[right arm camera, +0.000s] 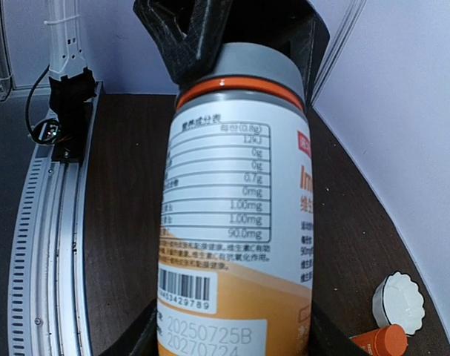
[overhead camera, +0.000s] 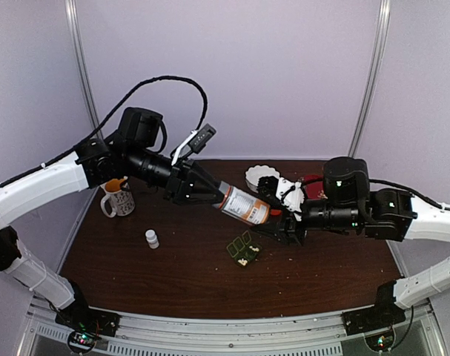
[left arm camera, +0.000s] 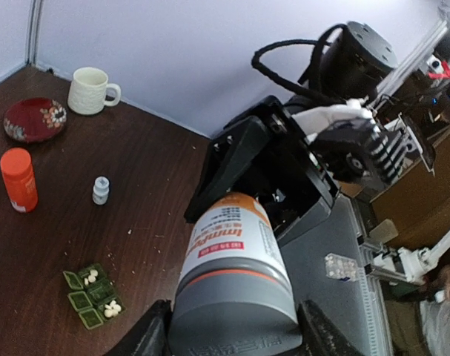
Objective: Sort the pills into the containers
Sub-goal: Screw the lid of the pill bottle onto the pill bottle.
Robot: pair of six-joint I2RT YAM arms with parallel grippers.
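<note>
Over the dark wooden table, the two arms meet in mid-air. The left arm reaches in from the left, its wrist and gripper sloping down toward the centre. The right arm stretches in almost level from the right. Between them hangs the grey-capped labelled bottle, tilted, with its cap end higher and to the left. The left gripper is closed about halfway onto the grey cap, a finger pressed to each side. The right gripper is closed about as far around the bottle's lower body and holds it from the opposite end.

On the table, a patterned mug stands at the left and a red plate lies near a cream mug. An orange bottle stands upright. The dark-green pill box lies just below the held bottle with its lids open. A small white bottle stands well to its left. The pills sit as whitish clusters in the box's two end cells.
</note>
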